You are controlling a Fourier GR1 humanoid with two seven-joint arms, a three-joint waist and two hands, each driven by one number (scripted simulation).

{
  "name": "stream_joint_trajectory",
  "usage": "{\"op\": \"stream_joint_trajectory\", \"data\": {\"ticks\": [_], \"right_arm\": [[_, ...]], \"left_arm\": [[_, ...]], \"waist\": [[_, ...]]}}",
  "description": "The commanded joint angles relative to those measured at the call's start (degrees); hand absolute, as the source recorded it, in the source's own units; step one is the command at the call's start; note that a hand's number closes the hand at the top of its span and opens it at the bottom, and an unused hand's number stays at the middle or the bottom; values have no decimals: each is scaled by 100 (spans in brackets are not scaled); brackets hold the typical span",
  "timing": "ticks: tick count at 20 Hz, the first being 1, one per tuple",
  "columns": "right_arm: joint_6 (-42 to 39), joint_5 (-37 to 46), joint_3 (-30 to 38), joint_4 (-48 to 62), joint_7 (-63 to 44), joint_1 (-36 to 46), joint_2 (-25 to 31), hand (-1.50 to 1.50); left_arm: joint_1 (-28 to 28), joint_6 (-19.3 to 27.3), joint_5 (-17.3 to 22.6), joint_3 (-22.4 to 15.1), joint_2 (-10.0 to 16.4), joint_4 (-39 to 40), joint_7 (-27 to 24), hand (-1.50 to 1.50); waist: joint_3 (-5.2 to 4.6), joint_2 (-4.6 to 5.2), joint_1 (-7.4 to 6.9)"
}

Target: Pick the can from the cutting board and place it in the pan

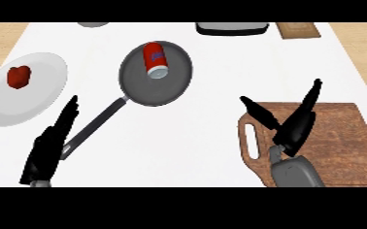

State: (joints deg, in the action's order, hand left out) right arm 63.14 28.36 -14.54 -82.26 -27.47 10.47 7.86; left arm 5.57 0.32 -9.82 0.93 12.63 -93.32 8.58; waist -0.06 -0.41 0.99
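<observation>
Over the cutting board (323, 136), right hand (294, 126) spread open, left hand (50, 145) straight-fingered, can (155, 59) in pan (156, 73)

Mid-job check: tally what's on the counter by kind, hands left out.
pan: 1
can, lying in the pan: 1
plate: 1
red food piece on the plate: 1
cutting board: 1
grey round thing, far edge: 1
dark tray, far edge: 1
wooden block, far edge: 1
Total: 8
</observation>
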Motion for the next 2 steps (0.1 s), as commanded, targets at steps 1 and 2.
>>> {"op": "stream_joint_trajectory", "data": {"ticks": [1,2], "right_arm": [[-357,192,-92,-1337,-236,-1081,376,-150],[-373,601,-193,-1438,-554,-1193,124,-150]], "left_arm": [[-64,-313,202,173,195,-256,236,0],[93,-58,-92,-101,-132,-69,-23,0]], "waist": [[3,16,-36],[1,23,-54]]}}
